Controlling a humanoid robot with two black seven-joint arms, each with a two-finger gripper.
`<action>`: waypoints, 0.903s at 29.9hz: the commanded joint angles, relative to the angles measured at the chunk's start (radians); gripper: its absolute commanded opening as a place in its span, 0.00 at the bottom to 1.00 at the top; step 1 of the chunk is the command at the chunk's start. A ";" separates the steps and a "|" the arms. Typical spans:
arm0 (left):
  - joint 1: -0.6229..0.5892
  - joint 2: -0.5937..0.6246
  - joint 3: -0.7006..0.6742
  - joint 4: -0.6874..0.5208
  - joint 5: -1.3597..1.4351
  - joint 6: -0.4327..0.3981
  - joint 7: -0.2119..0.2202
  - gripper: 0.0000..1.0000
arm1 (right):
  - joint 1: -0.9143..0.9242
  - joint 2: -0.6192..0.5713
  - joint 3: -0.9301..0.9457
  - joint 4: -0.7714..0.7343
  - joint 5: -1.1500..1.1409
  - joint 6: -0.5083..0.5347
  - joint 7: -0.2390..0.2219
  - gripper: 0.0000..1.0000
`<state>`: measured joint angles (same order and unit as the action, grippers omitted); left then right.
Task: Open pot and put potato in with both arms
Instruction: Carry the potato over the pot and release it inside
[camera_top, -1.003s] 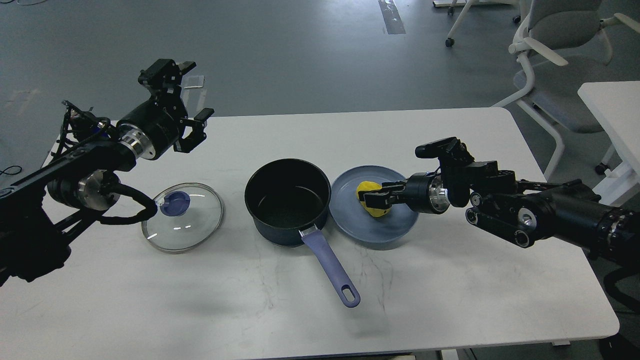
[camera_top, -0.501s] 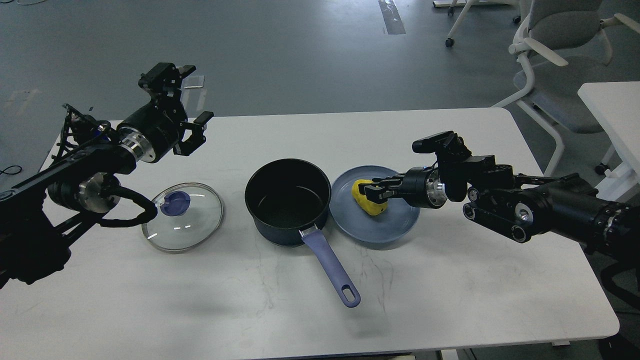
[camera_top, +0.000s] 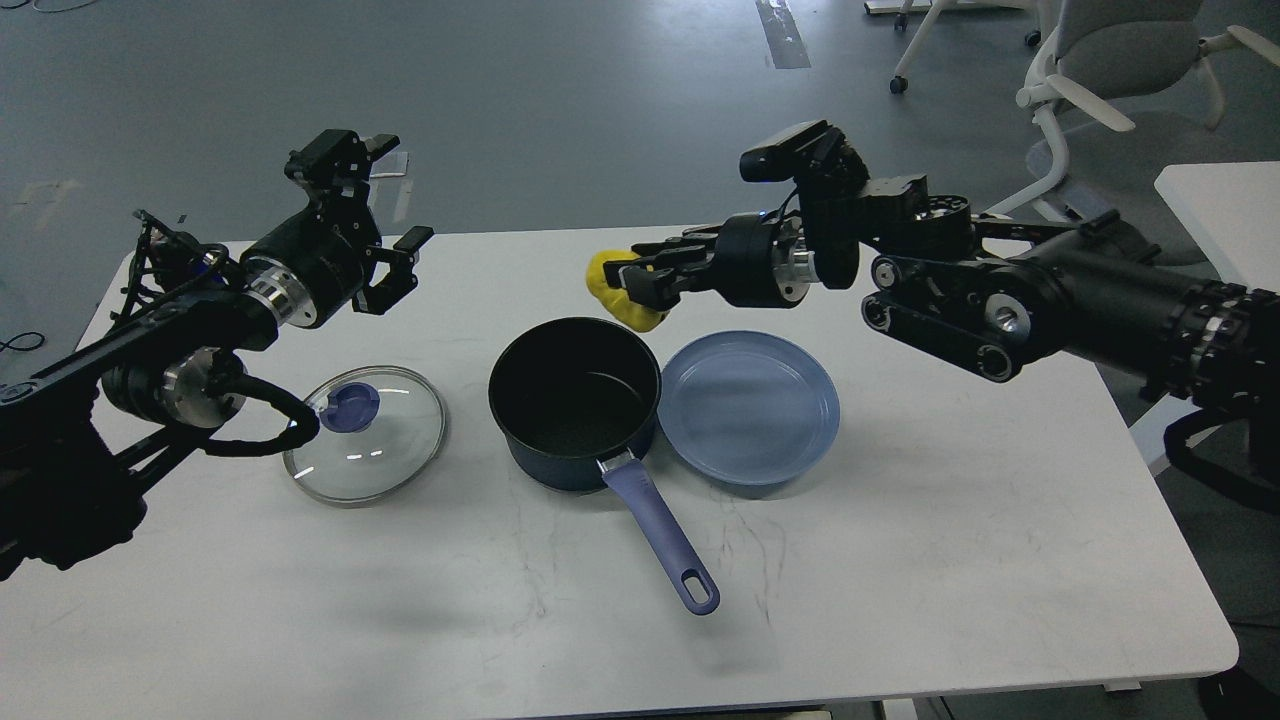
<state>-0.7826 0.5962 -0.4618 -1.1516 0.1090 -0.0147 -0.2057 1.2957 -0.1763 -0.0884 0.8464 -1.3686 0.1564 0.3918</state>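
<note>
Right jaws: clenched on the yellow potato, which hangs in the air just above the far right rim of the saucepan.
Left jaws: released and holding nothing, raised above the far left part of the worktop.
Step in hand: carrying the potato over the saucepan to drop it in. In my judgement it is better to bring the potato more toward the middle of the opening, go lower, and only then release, so it does not hit the rim and roll out.
Risk: the potato is at the edge of the opening now; a release here could let it fall on the plate side.
Saucepan: open, near the middle of the worktop, handle toward the near edge; inside looks empty.
Blue plate: touching or just beside the saucepan on its right; nothing on it.
Glass lid: lying flat toward the left edge, apart from the saucepan.
</note>
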 joint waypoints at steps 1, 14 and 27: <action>-0.001 0.007 -0.003 0.000 -0.002 -0.001 0.000 0.98 | -0.036 0.095 -0.011 -0.068 0.000 -0.003 0.016 0.34; 0.000 0.022 -0.020 -0.002 -0.003 -0.004 0.000 0.98 | -0.111 0.161 0.057 -0.145 0.086 -0.023 -0.010 1.00; 0.114 0.022 -0.158 -0.013 -0.017 -0.154 0.011 0.98 | -0.269 0.037 0.576 -0.130 1.180 -0.008 -0.070 1.00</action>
<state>-0.6992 0.6184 -0.5888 -1.1634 0.0931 -0.1360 -0.1969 1.0919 -0.1231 0.3806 0.7153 -0.3505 0.1460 0.3531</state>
